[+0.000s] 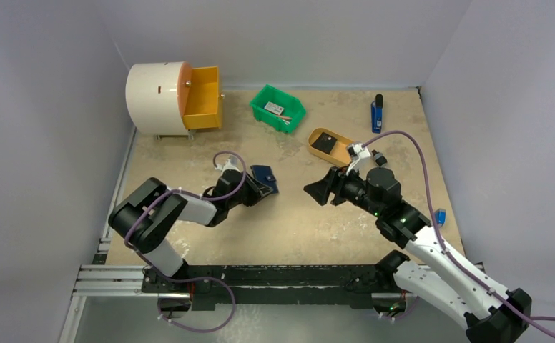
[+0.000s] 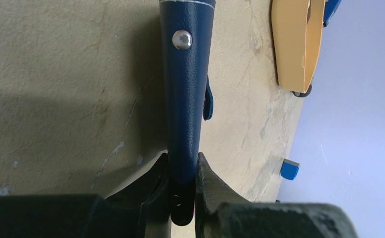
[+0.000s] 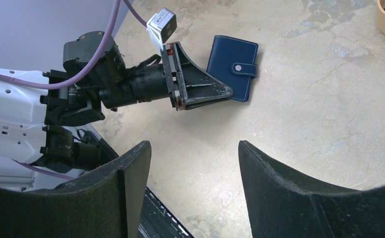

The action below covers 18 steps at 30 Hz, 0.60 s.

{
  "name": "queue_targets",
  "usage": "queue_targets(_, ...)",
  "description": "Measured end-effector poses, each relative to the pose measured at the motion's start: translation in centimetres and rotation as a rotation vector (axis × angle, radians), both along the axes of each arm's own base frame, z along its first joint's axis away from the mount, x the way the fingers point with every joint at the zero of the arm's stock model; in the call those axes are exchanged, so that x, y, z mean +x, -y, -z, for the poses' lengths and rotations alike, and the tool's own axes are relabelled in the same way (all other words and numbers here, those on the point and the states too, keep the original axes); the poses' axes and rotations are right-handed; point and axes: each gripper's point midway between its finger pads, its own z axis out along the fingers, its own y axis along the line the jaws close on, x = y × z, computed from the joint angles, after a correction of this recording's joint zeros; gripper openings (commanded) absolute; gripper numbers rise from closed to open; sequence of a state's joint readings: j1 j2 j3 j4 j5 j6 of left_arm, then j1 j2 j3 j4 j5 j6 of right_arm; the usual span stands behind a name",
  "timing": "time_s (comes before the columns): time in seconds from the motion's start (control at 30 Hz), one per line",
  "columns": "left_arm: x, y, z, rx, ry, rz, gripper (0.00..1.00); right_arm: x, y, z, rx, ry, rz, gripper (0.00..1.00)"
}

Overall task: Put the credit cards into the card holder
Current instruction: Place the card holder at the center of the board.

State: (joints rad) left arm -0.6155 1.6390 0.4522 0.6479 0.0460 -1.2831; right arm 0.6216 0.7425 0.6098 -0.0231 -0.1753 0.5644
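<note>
On the tan tabletop (image 1: 296,221), seen from above, the left gripper (image 1: 257,188) is clamped on the near edge of the navy card holder (image 1: 265,176), left of center. The right gripper (image 1: 316,191) hangs just to the holder's right, apart from it, jaws spread and empty. Behind stand a tan tray (image 1: 319,136) holding a black square (image 1: 325,143), a green bin (image 1: 278,108), a white drum with an orange drawer (image 1: 202,100) and a blue-and-black tool (image 1: 377,113).

Left wrist view: both fingers (image 2: 157,183) pinch the holder's near end, and its body extends away from the jaws, silver stud (image 2: 182,39) showing.

Right wrist view: the two dark fingers (image 3: 131,183) stand wide apart with only bare table between them. The closed holder lies well beyond them, tab snapped, one corner in the left jaws.
</note>
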Motion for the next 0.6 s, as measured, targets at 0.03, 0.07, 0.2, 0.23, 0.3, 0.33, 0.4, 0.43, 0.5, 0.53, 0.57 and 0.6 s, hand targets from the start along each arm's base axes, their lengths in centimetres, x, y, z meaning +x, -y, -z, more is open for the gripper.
queue_targets(0.03, 0.0, 0.0, 0.0, 0.0, 0.001, 0.0, 0.0, 0.0, 0.0, 0.1, 0.0, -0.001, 0.0, 0.67)
queue_targets(0.07, 0.1, 0.0, 0.0, 0.003, -0.001, -0.001, 0.0, 0.0, 0.0, 0.2, 0.001, -0.003, 0.001, 0.67)
queue_targets(0.2, 1.8, 0.5, 0.1, 0.009, -0.006, -0.02, 0.0, 0.0, 0.0, 0.7, 0.006, -0.01, 0.004, 0.66)
queue_targets(0.23, 2.7, 0.8, 0.1, 0.008, -0.004, -0.032, 0.0, -0.1, 0.0, 0.9, 0.007, -0.015, 0.005, 0.66)
queue_targets(0.3, 4.8, 1.3, -0.1, 0.009, 0.005, -0.058, 0.0, -0.1, 0.0, 1.4, 0.008, -0.028, 0.008, 0.66)
queue_targets(0.33, 5.8, 1.5, -0.1, 0.011, 0.01, -0.073, 0.0, -0.1, 0.0, 1.5, 0.01, -0.033, 0.009, 0.66)
queue_targets(0.4, 7.1, 1.6, -0.1, 0.015, 0.013, -0.105, 0.0, -0.1, 0.0, 1.4, 0.015, -0.035, 0.011, 0.66)
queue_targets(0.43, 7.6, 1.6, -0.1, 0.013, 0.01, -0.13, 0.0, -0.1, 0.0, 1.4, 0.017, -0.035, 0.012, 0.66)
queue_targets(0.5, 8.2, 1.2, 0.1, 0.006, 0.003, -0.18, 0.04, -0.2, 0.0, 1.3, 0.018, -0.033, 0.013, 0.67)
queue_targets(0.53, 8.5, 1.0, 0.3, 0.002, 0.0, -0.207, 0.07, -0.2, 0.1, 1.3, 0.019, -0.032, 0.015, 0.67)
queue_targets(0.57, 8.7, 0.9, 0.3, -0.005, -0.002, -0.226, 0.09, -0.2, 0.1, 1.2, 0.02, -0.03, 0.016, 0.67)
queue_targets(0.6, 8.9, 0.7, 0.4, -0.012, -0.002, -0.249, 0.1, -0.2, 0.1, 1.2, 0.021, -0.029, 0.016, 0.67)
